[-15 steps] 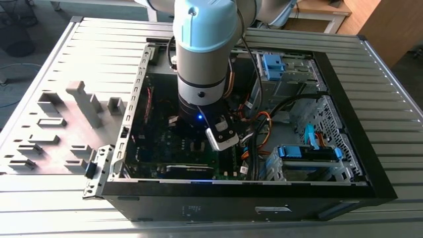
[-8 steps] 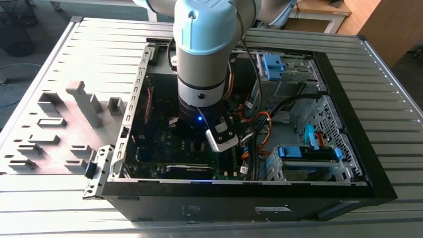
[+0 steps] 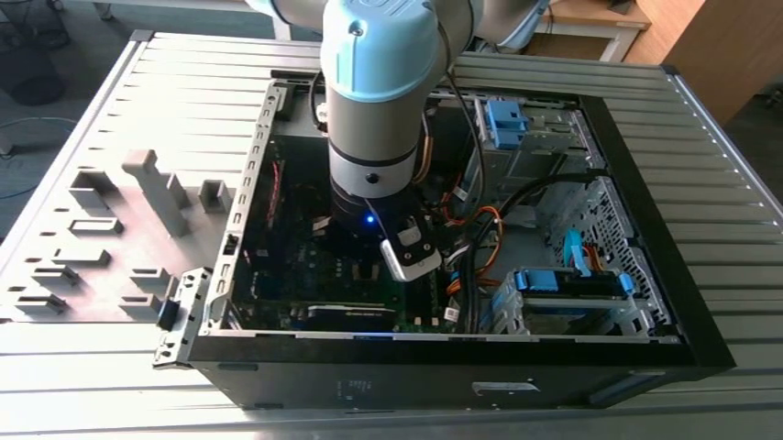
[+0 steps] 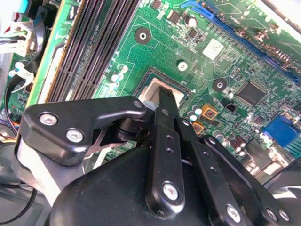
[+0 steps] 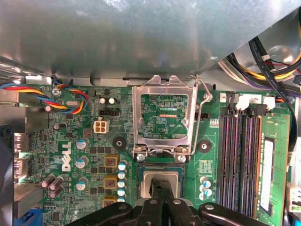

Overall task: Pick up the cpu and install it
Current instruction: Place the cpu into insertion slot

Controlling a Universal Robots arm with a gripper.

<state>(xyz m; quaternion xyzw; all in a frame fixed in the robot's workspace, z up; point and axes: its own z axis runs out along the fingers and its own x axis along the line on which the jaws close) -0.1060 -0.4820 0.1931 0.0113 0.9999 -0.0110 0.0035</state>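
Fingers [image 4: 164,106] of the black two-fingered gripper [image 4: 162,94] are drawn together, with their tips at the middle of the small square cpu with a dull silver-grey metal top [image 4: 150,90]. The cpu lies inside the black socket [image 5: 160,167] on the green motherboard [image 4: 202,68]. In the first wrist view the hinged bare-metal socket frame [image 5: 162,85] stands swung open just beside it. Seating likely wants the chip kept flat and square to the socket and pressed straight down, with no sideways drag.
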